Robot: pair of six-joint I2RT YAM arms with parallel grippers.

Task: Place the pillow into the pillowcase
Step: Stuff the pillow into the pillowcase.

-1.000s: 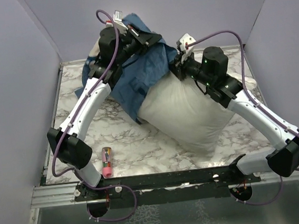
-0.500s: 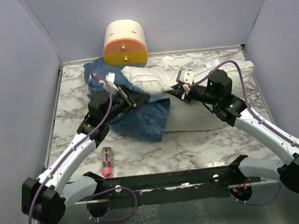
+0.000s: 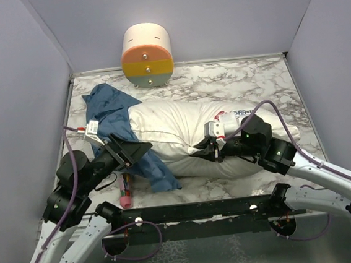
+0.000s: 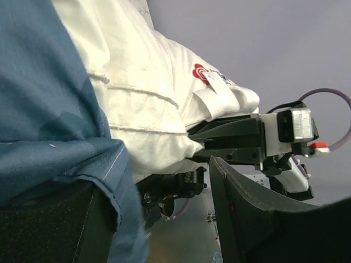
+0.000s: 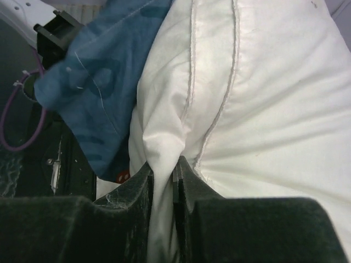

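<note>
The white pillow (image 3: 174, 122) lies across the middle of the marble table (image 3: 233, 79), its labelled end to the right. The blue pillowcase (image 3: 108, 107) lies crumpled over its left end and trails toward the front. My left gripper (image 3: 141, 148) stands open at the pillowcase's near edge. In the left wrist view the pillowcase (image 4: 44, 98) drapes over one finger of the left gripper (image 4: 164, 183), with nothing in the gap. My right gripper (image 3: 203, 148) is shut on a pinched fold of the pillow (image 5: 263, 109) at its front side, the right gripper (image 5: 163, 171) close beside the pillowcase (image 5: 98, 82).
A cream-and-orange cylinder (image 3: 146, 55) stands at the back wall. A small pink-capped tube (image 3: 126, 191) lies near the front left. Purple walls close in the sides and back. The black rail (image 3: 202, 211) runs along the near edge.
Both arms came down and back toward the near edge, laying pillow and pillowcase on the table. The left gripper opened and let go of the pillowcase. The right still pinches the pillow.
</note>
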